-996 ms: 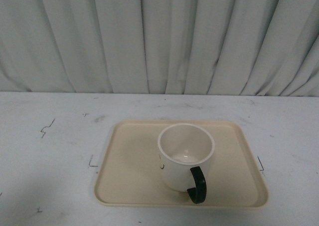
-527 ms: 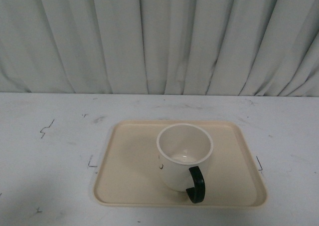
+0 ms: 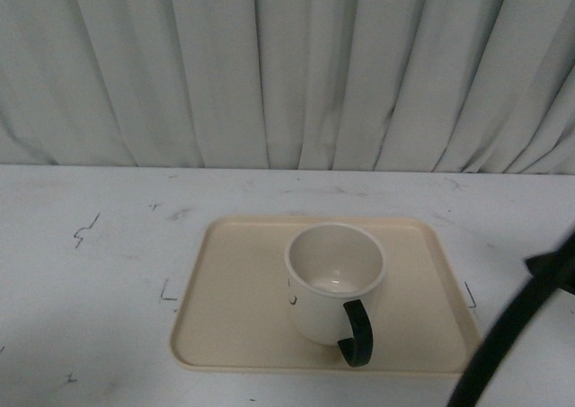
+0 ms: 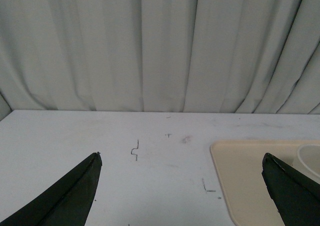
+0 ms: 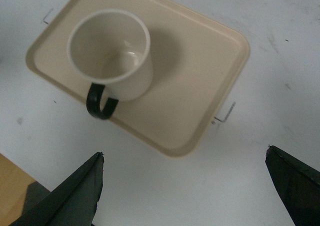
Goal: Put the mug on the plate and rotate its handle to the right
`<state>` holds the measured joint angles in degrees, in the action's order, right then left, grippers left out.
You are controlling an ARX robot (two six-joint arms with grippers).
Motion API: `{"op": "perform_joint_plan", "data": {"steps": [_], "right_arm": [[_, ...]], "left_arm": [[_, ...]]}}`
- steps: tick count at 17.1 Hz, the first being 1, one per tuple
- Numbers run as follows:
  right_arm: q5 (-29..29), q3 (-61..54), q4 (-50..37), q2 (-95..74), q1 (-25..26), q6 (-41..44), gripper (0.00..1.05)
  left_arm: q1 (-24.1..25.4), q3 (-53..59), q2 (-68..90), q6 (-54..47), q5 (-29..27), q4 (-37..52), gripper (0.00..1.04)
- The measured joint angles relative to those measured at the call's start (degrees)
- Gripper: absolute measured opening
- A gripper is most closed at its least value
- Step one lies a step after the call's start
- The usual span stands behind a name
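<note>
Right claw [image 5: 185, 153] is seen spread wide open and empty by the plate's [image 3: 234, 326] near-right corner. Left claw [image 4: 181, 156], also spread open, is held off the plate's left side over the surface [image 3: 90, 272]. The mug [image 3: 334, 281] is sat upright mid-plate, handle [image 3: 358, 333] turned toward the plate's near edge.

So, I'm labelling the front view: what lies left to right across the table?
Black squiggly pen mark, black L-shaped corner mark, wide white mug on the beige rectangular tray, black right robot arm.
</note>
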<state>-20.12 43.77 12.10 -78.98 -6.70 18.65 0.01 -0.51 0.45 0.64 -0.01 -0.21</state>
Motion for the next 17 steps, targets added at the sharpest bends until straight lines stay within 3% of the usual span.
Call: {"op": "perform_joint_plan", "data": {"steps": [5, 8, 14, 17], "right_arm": [[4.7, 19.4, 5.0, -23.5, -8.7, -11.3, 0.98], [6.3, 27.4, 7.0, -31.1, -9.8, -17.8, 0.98], [10.4, 29.9, 8.7, -37.0, -13.3, -22.2, 0.98], [12.0, 29.9, 8.4, -37.1, -14.1, -23.3, 0.74]], "left_arm": [[0.0, 0.0, 0.0, 0.0, 0.0, 0.0, 0.98], [0.0, 0.0, 0.0, 0.0, 0.0, 0.0, 0.98], [0.0, 0.0, 0.0, 0.0, 0.0, 0.0, 0.98], [0.0, 0.0, 0.0, 0.0, 0.0, 0.0, 0.98]]}}
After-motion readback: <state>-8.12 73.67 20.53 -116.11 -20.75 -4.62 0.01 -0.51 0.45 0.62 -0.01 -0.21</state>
